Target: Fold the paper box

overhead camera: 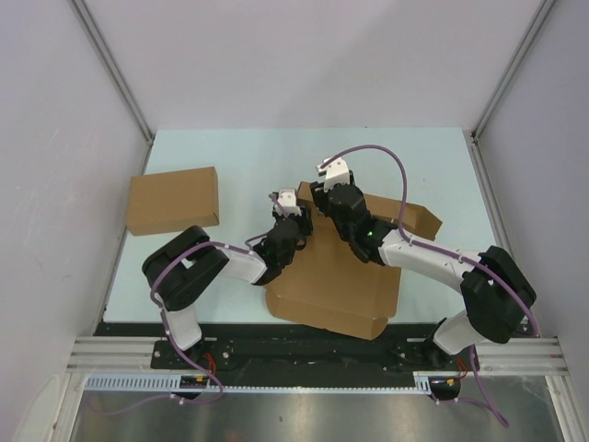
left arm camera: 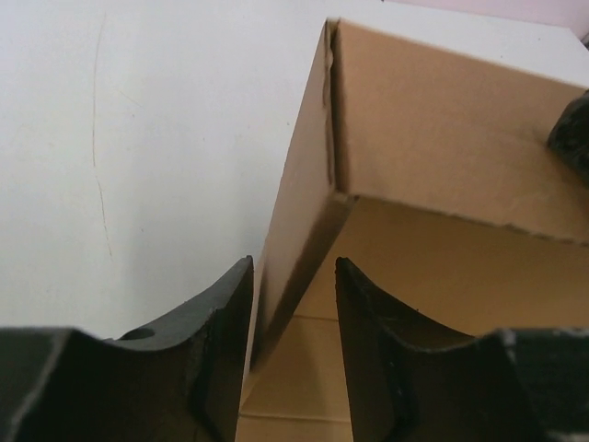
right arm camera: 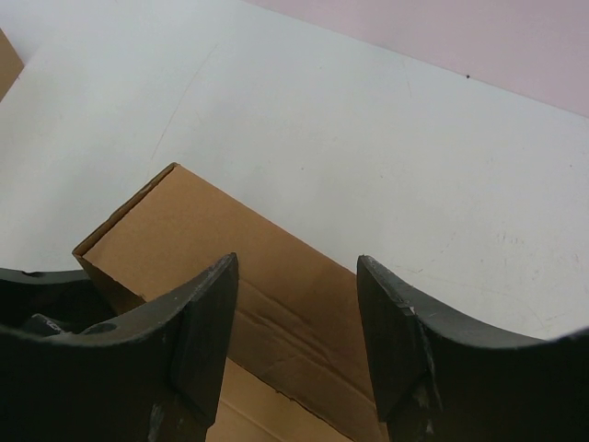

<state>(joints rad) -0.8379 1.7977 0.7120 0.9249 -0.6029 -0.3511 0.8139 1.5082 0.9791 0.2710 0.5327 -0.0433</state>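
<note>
The paper box (overhead camera: 336, 281) is a brown die-cut cardboard piece lying in the middle of the table, partly folded, with a flap (overhead camera: 421, 217) sticking out at the right. In the left wrist view its upright side wall (left arm camera: 294, 230) meets a folded panel (left arm camera: 442, 129) at a corner. My left gripper (left arm camera: 293, 267) is open, and the wall's edge stands between its fingers, close to the left one. My right gripper (right arm camera: 296, 262) is open and hovers over the box's back panel (right arm camera: 276, 276), holding nothing. In the top view both grippers, left (overhead camera: 298, 217) and right (overhead camera: 316, 191), are close together at the box's back left corner.
A plain closed brown cardboard box (overhead camera: 173, 200) stands at the left back of the pale table (overhead camera: 276, 152); its corner shows in the right wrist view (right arm camera: 5, 60). Grey walls enclose the table on three sides. The arm bases and a rail run along the near edge.
</note>
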